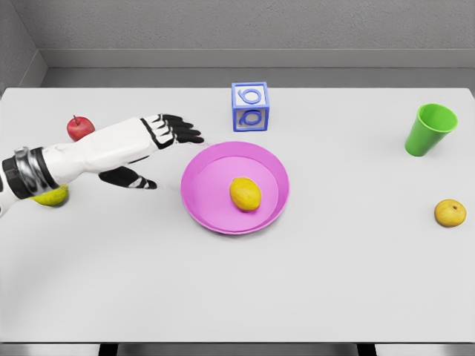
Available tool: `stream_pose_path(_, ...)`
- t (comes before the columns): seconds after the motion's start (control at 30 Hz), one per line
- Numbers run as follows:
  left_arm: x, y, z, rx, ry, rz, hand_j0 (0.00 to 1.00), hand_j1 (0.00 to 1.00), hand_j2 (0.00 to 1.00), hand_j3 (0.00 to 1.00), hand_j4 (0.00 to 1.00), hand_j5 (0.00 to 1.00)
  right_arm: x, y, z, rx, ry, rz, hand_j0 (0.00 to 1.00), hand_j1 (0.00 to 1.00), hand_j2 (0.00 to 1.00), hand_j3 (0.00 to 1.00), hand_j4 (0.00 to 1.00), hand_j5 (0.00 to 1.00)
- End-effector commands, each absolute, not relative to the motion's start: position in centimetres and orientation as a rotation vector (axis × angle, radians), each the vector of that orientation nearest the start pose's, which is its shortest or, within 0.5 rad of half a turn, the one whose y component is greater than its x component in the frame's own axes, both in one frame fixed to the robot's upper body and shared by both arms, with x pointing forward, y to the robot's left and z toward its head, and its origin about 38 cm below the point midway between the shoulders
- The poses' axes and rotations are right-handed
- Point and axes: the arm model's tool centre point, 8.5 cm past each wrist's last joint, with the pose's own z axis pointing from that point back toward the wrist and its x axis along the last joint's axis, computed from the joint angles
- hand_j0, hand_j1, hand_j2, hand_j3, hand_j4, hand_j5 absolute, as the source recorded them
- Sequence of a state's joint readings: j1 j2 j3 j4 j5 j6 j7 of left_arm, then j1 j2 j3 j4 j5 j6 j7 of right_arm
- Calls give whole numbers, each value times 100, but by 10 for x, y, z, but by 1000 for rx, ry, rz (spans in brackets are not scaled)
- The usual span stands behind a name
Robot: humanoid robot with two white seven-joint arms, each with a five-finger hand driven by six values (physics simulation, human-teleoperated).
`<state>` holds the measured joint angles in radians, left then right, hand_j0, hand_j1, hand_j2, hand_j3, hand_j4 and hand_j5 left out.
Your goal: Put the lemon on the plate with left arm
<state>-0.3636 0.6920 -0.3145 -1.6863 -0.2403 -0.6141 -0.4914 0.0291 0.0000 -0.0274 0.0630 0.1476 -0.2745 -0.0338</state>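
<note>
On the pink plate (200, 167) sits the lemon (245, 193): placing looks done.
Left hand (159, 144) hovers just beside the rim, fingers spread, holding nothing; only withdrawal seems left.

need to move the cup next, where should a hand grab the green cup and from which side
Grip the green cup around its lower body, coming from the side. It stands upright with its open mouth up and tapers toward the base, so fingers wrap the narrower part best. The left hand is far off beside the pink plate; no right hand is in view.
</note>
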Motion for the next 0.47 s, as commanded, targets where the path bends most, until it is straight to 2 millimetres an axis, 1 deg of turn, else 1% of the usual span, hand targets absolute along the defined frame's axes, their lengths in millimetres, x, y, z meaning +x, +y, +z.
stream_pose_path(0.0, 385, 291, 256, 307, -1915, -1725, 100, 100, 100, 100, 100, 100, -12, -270, -258, -97, -179, 122, 100, 100, 100, 100, 100, 100)
stream_pose_path(0.03, 384, 300, 257, 332, -1913, -1700, 100, 100, 100, 100, 100, 100, -12, -270, -258, -97, -179, 122, 100, 100, 100, 100, 100, 100)
stream_pose_path(0.07, 381, 307, 252, 338, -1895, -1681, 100, 100, 100, 100, 100, 100, -12, -270, -258, -97, -179, 122, 100, 100, 100, 100, 100, 100)
stream_pose_path(0.1, 380, 309, 247, 334, -1884, -1676, 100, 100, 100, 100, 100, 100, -12, -270, -258, -97, -179, 122, 100, 100, 100, 100, 100, 100)
stream_pose_path(0.23, 381, 317, 244, 342, -1859, -1666, 100, 100, 100, 100, 100, 100, -12, -270, -258, -97, -179, 122, 100, 100, 100, 100, 100, 100)
stream_pose_path(0.33, 380, 319, 235, 336, -1834, -1667, 100, 100, 100, 100, 100, 100, -12, -270, -258, -97, -179, 122, 100, 100, 100, 100, 100, 100)
stream_pose_path(0.43, 379, 322, 233, 333, -1818, -1674, 100, 100, 100, 100, 100, 100, -12, -270, -258, -97, -179, 122, 100, 100, 100, 100, 100, 100)
